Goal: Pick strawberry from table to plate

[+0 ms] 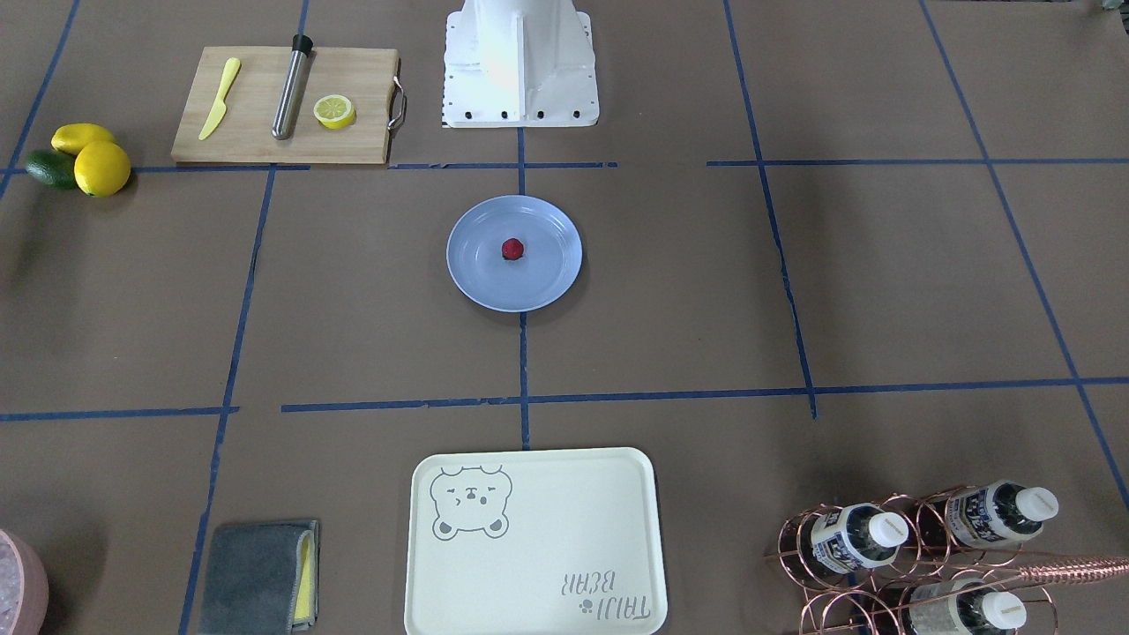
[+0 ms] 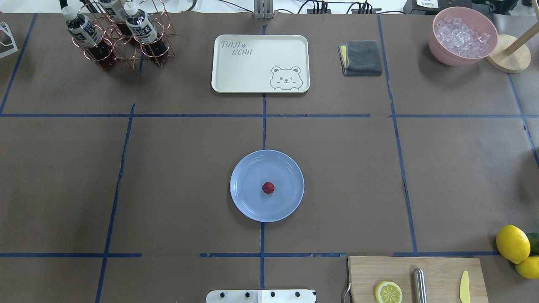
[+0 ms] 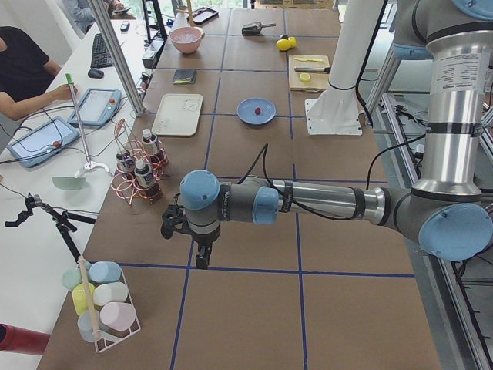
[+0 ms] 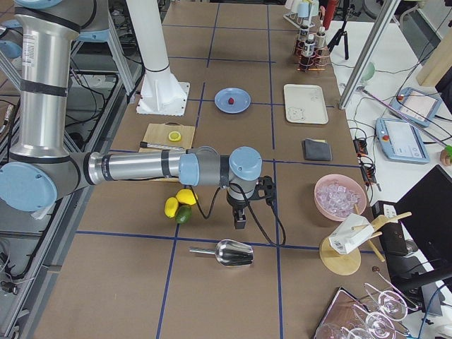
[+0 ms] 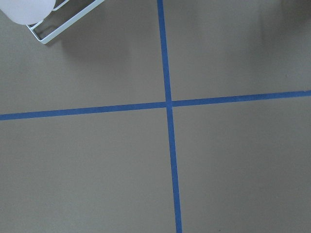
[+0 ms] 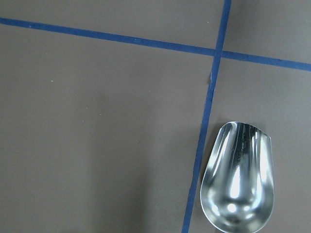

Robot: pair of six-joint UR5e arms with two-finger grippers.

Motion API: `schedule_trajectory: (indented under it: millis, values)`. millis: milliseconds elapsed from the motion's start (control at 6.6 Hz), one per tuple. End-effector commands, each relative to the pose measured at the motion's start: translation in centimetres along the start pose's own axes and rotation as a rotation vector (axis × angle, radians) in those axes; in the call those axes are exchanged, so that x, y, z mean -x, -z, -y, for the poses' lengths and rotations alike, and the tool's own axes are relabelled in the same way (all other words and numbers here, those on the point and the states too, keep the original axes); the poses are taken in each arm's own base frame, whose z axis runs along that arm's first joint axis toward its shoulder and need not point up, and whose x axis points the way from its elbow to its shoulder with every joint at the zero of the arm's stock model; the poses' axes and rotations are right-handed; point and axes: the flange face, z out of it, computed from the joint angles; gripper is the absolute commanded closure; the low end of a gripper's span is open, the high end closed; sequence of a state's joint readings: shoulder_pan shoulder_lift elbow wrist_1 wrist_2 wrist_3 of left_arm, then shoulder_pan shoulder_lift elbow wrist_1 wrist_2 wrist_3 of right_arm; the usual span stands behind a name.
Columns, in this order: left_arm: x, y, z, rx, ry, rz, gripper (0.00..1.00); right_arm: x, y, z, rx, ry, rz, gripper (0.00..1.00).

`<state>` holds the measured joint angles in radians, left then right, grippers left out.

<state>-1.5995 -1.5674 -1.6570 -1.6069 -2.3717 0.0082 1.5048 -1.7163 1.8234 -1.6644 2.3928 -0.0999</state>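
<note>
Table (image 2: pixel 189 168): you had brown paper crossed by blue tape lines, and everything below sat on it.
Left arm (image 3: pixel 308 202): you saw it stretched low over the table's left end, well apart from the plate.
Right arm (image 4: pixel 134 168): you saw it reaching over the right end, past the lemons.
Tray (image 2: pixel 252 67): cream, with a bear drawing, it lay on the far side of the table from the robot, in line with the plate.
Cutting board (image 2: pixel 438 269): wooden, near the robot's base on its right, it carried a half lemon, a metal rod and a yellow knife.
Plate (image 2: pixel 244 198): light blue, it lay on the centre tape line in the middle of the table.
Left gripper (image 3: pixel 202 258): it pointed down just above a tape line; you could not tell how its fingers stood.
Right gripper (image 4: pixel 240 220): it hung pointing down near the scoop; its fingers were likewise unreadable.
Scoop (image 6: pixel 238 184): shiny metal, it lay just beside a tape line.
Strawberry (image 2: pixel 268 187): you had it resting on the plate, near its centre.
</note>
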Motion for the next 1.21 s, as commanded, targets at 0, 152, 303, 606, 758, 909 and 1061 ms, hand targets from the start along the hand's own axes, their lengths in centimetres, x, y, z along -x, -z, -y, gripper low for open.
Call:
schedule_trajectory:
  millis: [0, 152, 303, 606, 758, 909, 1061]
  values:
    - [-0.1, 0.1, 0.1, -0.034, -0.038, 0.005, 0.0, 0.0, 0.0, 0.0, -0.001, 0.004, 0.0, 0.0]
    - [0.3, 0.0, -0.1, -0.037, -0.043, 0.034, 0.0, 0.0, -0.1, 0.0, 0.001, 0.006, -0.003, 0.0]
    - [0.9, 0.6, 0.1, -0.05, -0.122, 0.144, 0.0, -0.1, 0.0, 0.0, 0.0, 0.008, -0.003, 0.0]
    - [1.9, -1.0, -0.8, 0.034, -0.07, 0.1, 0.0, 0.0, 0.0, 0.0, -0.001, 0.007, -0.003, 0.0]
    - [1.7, -1.4, -1.6, 0.055, -0.047, 0.042, 0.0, 0.0, 0.0, 0.0, 0.0, 0.005, -0.003, 0.0]
    - [1.8, -1.5, -1.8, 0.057, -0.04, 0.04, 0.0, 0.0, -0.1, 0.0, 0.002, 0.003, -0.003, 0.0]
    - [1.7, -1.6, -1.8, 0.057, -0.04, 0.032, 0.0, -0.1, -0.1, -0.1, 0.003, 0.0, -0.003, 0.0]
